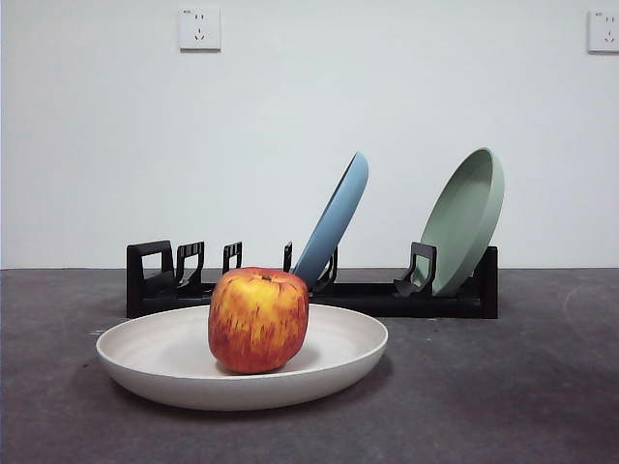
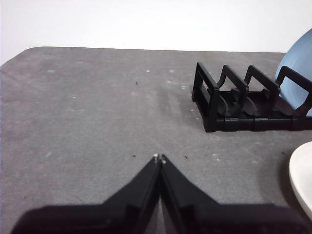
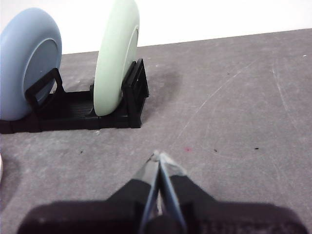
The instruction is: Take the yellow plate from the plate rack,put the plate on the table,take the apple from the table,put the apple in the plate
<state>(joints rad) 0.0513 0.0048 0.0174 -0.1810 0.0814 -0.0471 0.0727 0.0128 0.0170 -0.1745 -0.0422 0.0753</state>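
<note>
The cream yellow plate (image 1: pixel 174 362) lies flat on the dark grey table (image 1: pixel 503 387) in front of the plate rack (image 1: pixel 455 298). The red and yellow apple (image 1: pixel 257 319) sits upright in the plate's middle. The plate's edge shows in the left wrist view (image 2: pixel 303 175). My left gripper (image 2: pixel 159 158) is shut and empty, over bare table beside the rack's handle end (image 2: pixel 207 102). My right gripper (image 3: pixel 157 156) is shut and empty, over bare table off the rack's other end (image 3: pixel 134 95). Neither gripper shows in the front view.
A blue plate (image 1: pixel 334 220) and a sage-green plate (image 1: pixel 466 218) lean in the rack; they also show in the right wrist view, blue (image 3: pixel 29 63) and green (image 3: pixel 116 53). A white wall stands behind the table.
</note>
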